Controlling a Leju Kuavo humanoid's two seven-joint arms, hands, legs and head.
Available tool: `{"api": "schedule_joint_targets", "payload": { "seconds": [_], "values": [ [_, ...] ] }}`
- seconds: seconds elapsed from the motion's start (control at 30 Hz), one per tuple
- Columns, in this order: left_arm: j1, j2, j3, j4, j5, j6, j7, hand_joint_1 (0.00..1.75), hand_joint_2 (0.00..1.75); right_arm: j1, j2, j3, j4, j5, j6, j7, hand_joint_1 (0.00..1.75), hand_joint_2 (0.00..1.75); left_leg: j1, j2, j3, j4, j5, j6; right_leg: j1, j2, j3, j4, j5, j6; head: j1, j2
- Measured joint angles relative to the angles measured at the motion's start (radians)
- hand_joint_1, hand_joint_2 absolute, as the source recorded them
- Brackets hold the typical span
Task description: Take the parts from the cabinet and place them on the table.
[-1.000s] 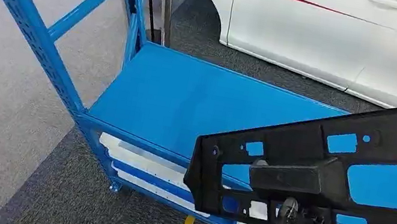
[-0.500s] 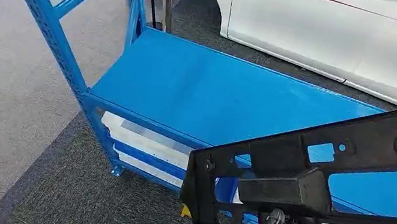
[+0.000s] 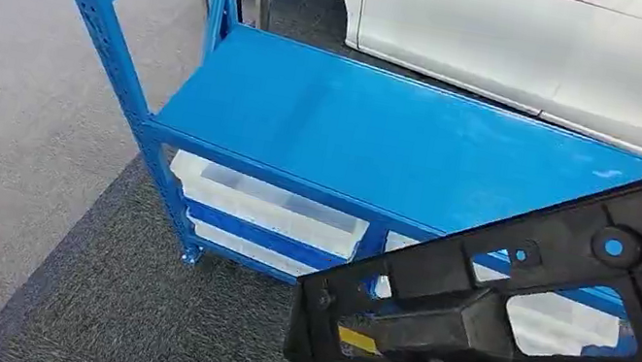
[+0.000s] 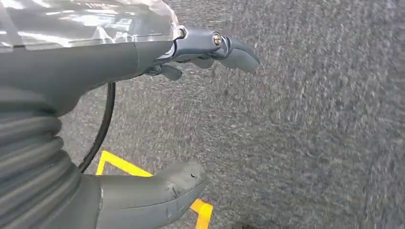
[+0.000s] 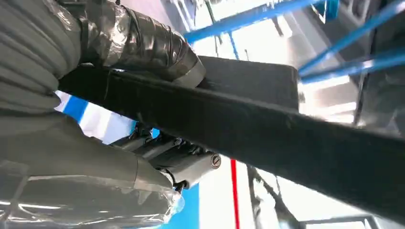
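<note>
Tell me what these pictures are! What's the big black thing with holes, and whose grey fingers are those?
These come from cameras on a walking robot with two arms. The wide picture is from its head, looking down. The big black part is a plastic piece full of holes, and the robot's right hand grips it, thumb on one side and fingers on the other. Behind it stands a blue rack with a bare top shelf and white trays underneath, and past that a white car. The other two pictures come from cameras at the wrists. The grey fingers belong to the left hand, which holds nothing above grey carpet with yellow tape.
</note>
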State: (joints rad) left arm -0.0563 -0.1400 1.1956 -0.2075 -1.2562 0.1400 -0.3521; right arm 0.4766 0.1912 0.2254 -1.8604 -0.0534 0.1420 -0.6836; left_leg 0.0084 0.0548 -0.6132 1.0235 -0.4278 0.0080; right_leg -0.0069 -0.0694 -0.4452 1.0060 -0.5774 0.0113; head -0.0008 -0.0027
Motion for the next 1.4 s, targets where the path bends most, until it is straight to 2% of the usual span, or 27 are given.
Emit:
{"api": "schedule_joint_targets", "payload": {
  "seconds": [0.1,0.13,0.2,0.27,0.3,0.33,0.37,0.43,0.47,0.5,0.53,0.6,0.63,0.7,0.77,0.8,0.83,0.9,0.93,0.97,1.0,1.13,1.17,1.23,1.3,1.33,1.4],
  "values": [
    [-0.001,-0.003,0.005,0.000,0.003,0.004,-0.001,0.00,1.75,0.026,0.044,-0.062,0.003,0.002,0.051,0.000,1.75,1.75,0.004,0.028,0.008,-0.005,0.013,-0.021,0.004,0.022,-0.014,0.003,0.012,-0.027,0.002,0.000],
    [-0.001,-0.003,0.007,0.000,0.003,0.004,-0.001,0.00,1.75,0.033,0.057,-0.079,0.004,0.004,0.058,0.000,1.75,1.75,0.008,0.019,0.002,0.003,0.009,-0.030,-0.003,0.028,-0.020,-0.004,0.026,-0.041,0.001,0.000],
    [0.002,-0.007,0.010,0.000,0.003,0.004,0.000,0.00,1.75,0.037,0.079,-0.101,0.005,0.011,0.070,-0.001,1.75,1.75,0.010,-0.032,-0.026,0.079,-0.088,-0.036,-0.002,0.045,-0.041,-0.003,0.043,-0.056,0.000,0.000],
    [0.004,-0.007,0.012,0.000,0.004,0.004,0.000,0.00,1.75,0.040,0.096,-0.116,0.008,0.017,0.079,-0.003,1.75,1.75,0.010,-0.046,-0.069,0.219,-0.172,-0.038,0.003,0.062,-0.058,-0.002,0.055,-0.061,0.000,0.000],
    [0.004,-0.007,0.013,0.000,0.004,0.004,0.000,0.00,1.75,0.043,0.102,-0.125,0.011,0.018,0.080,-0.003,1.75,1.75,0.009,-0.047,-0.085,0.287,-0.190,-0.036,0.007,0.075,-0.067,0.000,0.063,-0.061,0.000,0.000],
    [0.004,-0.007,0.015,0.000,0.004,0.004,0.000,0.00,1.75,0.046,0.108,-0.133,0.013,0.018,0.080,-0.003,1.75,1.75,0.009,-0.047,-0.077,0.292,-0.180,-0.033,0.009,0.085,-0.073,0.002,0.067,-0.060,0.001,0.000],
    [0.004,-0.008,0.018,0.000,0.004,0.003,0.000,0.00,1.75,0.049,0.112,-0.139,0.014,0.018,0.082,-0.003,1.75,1.75,0.009,-0.049,-0.045,0.250,-0.150,-0.028,0.012,0.097,-0.078,0.004,0.070,-0.060,0.000,0.000],
    [0.003,-0.008,0.021,0.000,0.004,0.003,0.000,0.00,1.75,0.049,0.121,-0.147,0.015,0.018,0.084,-0.003,1.75,1.75,0.003,-0.071,0.061,0.074,-0.073,-0.009,0.017,0.119,-0.081,0.011,0.071,-0.058,0.000,0.000],
    [0.003,-0.007,0.022,0.000,0.004,0.003,0.000,0.00,1.75,0.049,0.125,-0.151,0.015,0.019,0.085,-0.003,1.75,1.75,0.001,-0.112,0.098,0.002,-0.074,0.009,0.011,0.126,-0.083,0.013,0.071,-0.058,0.001,0.000],
    [0.004,-0.006,0.024,-0.002,0.005,0.002,-0.002,0.00,1.75,0.048,0.130,-0.154,0.017,0.021,0.088,-0.004,1.75,1.75,0.003,-0.129,0.116,-0.013,-0.076,0.007,0.015,0.136,-0.092,0.017,0.074,-0.053,0.002,0.000],
    [0.005,-0.008,0.026,-0.002,0.006,0.002,-0.002,0.00,1.75,0.049,0.132,-0.158,0.018,0.023,0.091,-0.005,1.75,1.75,0.001,-0.126,0.114,-0.019,-0.071,0.001,0.008,0.144,-0.095,0.017,0.079,-0.045,-0.001,0.000],
    [0.002,-0.008,0.028,-0.002,0.006,0.002,-0.002,0.00,1.75,0.053,0.142,-0.171,0.018,0.024,0.092,-0.006,1.75,1.75,-0.005,-0.106,0.114,-0.029,-0.073,0.004,0.004,0.164,-0.102,0.014,0.086,-0.033,0.000,0.000],
    [-0.001,-0.011,0.028,-0.003,0.007,0.002,-0.002,0.00,1.75,0.054,0.145,-0.179,0.018,0.021,0.093,-0.008,1.75,1.75,0.012,-0.091,0.117,-0.054,-0.066,0.005,0.013,0.168,-0.106,0.018,0.085,-0.027,0.000,0.000],
    [-0.002,-0.013,0.028,-0.003,0.007,0.003,-0.003,0.00,1.75,0.056,0.146,-0.189,0.018,0.013,0.099,-0.011,1.75,1.75,0.011,-0.069,0.119,-0.061,-0.058,0.010,0.013,0.098,-0.139,0.083,0.033,-0.019,0.002,0.000],
    [0.004,-0.012,0.029,-0.003,0.007,0.003,-0.003,0.00,1.75,0.055,0.147,-0.197,0.018,0.008,0.102,-0.011,1.75,1.75,0.010,-0.040,0.117,-0.059,-0.060,0.011,0.002,0.081,-0.210,0.233,-0.041,-0.008,0.002,0.000],
    [0.005,-0.012,0.029,-0.003,0.007,0.003,-0.003,0.00,1.75,0.056,0.147,-0.202,0.018,0.000,0.104,-0.011,1.75,1.75,0.010,-0.025,0.116,-0.057,-0.061,0.011,-0.002,0.079,-0.244,0.300,-0.060,-0.002,0.002,0.000],
    [0.004,-0.012,0.029,-0.003,0.007,0.003,-0.003,0.00,1.75,0.057,0.147,-0.205,0.019,-0.006,0.106,-0.011,1.75,1.75,0.011,-0.016,0.115,-0.055,-0.062,0.010,-0.005,0.078,-0.254,0.317,-0.054,0.001,0.002,0.000],
    [0.001,-0.013,0.029,-0.003,0.007,0.003,-0.004,0.00,1.75,0.057,0.147,-0.213,0.019,-0.022,0.111,-0.011,1.75,1.75,0.013,0.007,0.118,-0.050,-0.068,0.004,-0.015,0.066,-0.205,0.220,0.023,0.008,0.003,0.000],
    [-0.001,-0.014,0.029,-0.003,0.007,0.003,-0.004,0.00,1.75,0.057,0.147,-0.215,0.019,-0.027,0.111,-0.011,1.75,1.75,0.015,0.016,0.120,-0.043,-0.074,-0.003,-0.018,0.048,-0.148,0.112,0.076,0.011,0.002,0.000],
    [-0.001,-0.015,0.029,-0.003,0.006,0.003,-0.005,0.00,1.75,0.056,0.147,-0.218,0.019,-0.034,0.111,-0.011,1.75,1.75,0.015,0.023,0.121,-0.035,-0.081,-0.008,-0.017,0.017,-0.118,0.042,0.086,0.011,0.003,0.000],
    [-0.001,-0.013,0.030,-0.006,0.006,0.004,-0.005,0.00,1.75,0.055,0.147,-0.220,0.020,-0.037,0.111,-0.010,1.75,1.75,0.006,0.030,0.117,-0.027,-0.087,-0.017,-0.006,-0.012,-0.116,0.039,0.075,0.000,0.003,0.000],
    [-0.005,-0.013,0.030,-0.006,0.004,0.004,-0.006,0.00,1.75,0.057,0.153,-0.227,0.020,-0.040,0.112,-0.012,1.75,1.75,0.007,0.062,0.124,-0.027,-0.089,-0.033,-0.005,0.034,-0.132,0.042,0.079,-0.029,0.001,0.000],
    [-0.005,-0.015,0.030,-0.006,0.003,0.004,-0.006,0.00,1.75,0.058,0.157,-0.229,0.019,-0.040,0.112,-0.012,1.75,1.75,0.012,0.033,0.119,-0.013,-0.109,-0.039,-0.009,0.044,-0.130,0.037,0.084,-0.037,0.001,0.000],
    [-0.003,-0.016,0.030,-0.006,0.003,0.004,-0.007,0.00,1.75,0.056,0.161,-0.229,0.020,-0.040,0.112,-0.012,1.75,1.75,0.014,-0.027,0.070,0.101,-0.189,-0.038,-0.007,0.060,-0.136,0.036,0.090,-0.048,0.001,0.000],
    [0.000,-0.015,0.031,-0.006,0.003,0.004,-0.007,0.00,1.75,0.057,0.162,-0.230,0.020,-0.040,0.112,-0.012,1.75,1.75,0.012,-0.047,-0.004,0.263,-0.251,-0.037,-0.001,0.085,-0.140,0.037,0.092,-0.052,0.001,0.000],
    [0.001,-0.015,0.033,-0.006,0.004,0.004,-0.007,0.00,1.75,0.057,0.162,-0.232,0.020,-0.040,0.112,-0.011,1.75,1.75,0.011,-0.047,-0.019,0.290,-0.247,-0.034,0.002,0.097,-0.141,0.039,0.093,-0.052,0.001,0.000],
    [0.001,-0.016,0.034,-0.006,0.004,0.004,-0.007,0.00,1.75,0.057,0.162,-0.234,0.020,-0.040,0.112,-0.011,1.75,1.75,0.009,-0.052,0.010,0.216,-0.179,-0.023,0.007,0.124,-0.140,0.043,0.093,-0.053,0.001,0.000]
  ]
}}
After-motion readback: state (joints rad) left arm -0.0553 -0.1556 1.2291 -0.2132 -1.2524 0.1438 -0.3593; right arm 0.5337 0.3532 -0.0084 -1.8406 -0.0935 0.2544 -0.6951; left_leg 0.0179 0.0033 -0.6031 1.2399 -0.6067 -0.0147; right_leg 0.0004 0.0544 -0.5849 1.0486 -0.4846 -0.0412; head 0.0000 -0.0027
